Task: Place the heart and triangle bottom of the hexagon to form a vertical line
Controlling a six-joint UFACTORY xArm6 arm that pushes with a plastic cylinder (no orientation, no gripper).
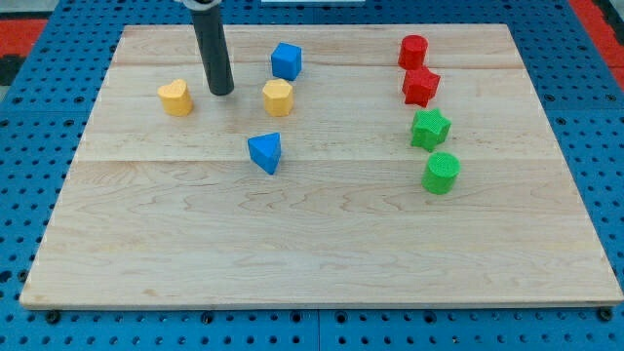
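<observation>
Bench (322, 253): pale wooden board; 8 blocks sit in its upper half, while the lower half carries nothing.
Rod: dark, upright, entering from the view's top. There is no hand on this rig, so nothing can open, close or grip; the rod only pushes.
My tip (221, 93): resting on the bench between the yellow heart and the yellow hexagon, near both but touching neither as far as I can tell.
Right column: red cylinder (413, 51), red star (421, 87), green star (430, 129) and green cylinder (441, 173), stacked top to bottom at the view's right, well apart from the work.
Blue cube (287, 60): just above the yellow hexagon, toward the view's top.
Yellow hexagon (278, 97): the anchor; it should stay put.
Blue triangle (265, 152): already below the hexagon, slightly to the view's left of its line.
Yellow heart (175, 97): left of my tip, level with the hexagon, so far from its slot.
Step in hand, as I judge it: bringing the heart under the hexagon.
Doing it well: circle to the heart's upper left side, push down and rightward in short strokes through its centre so it does not spin off, keep clear of the hexagon, and leave room for 2 blocks in 1 straight column.
</observation>
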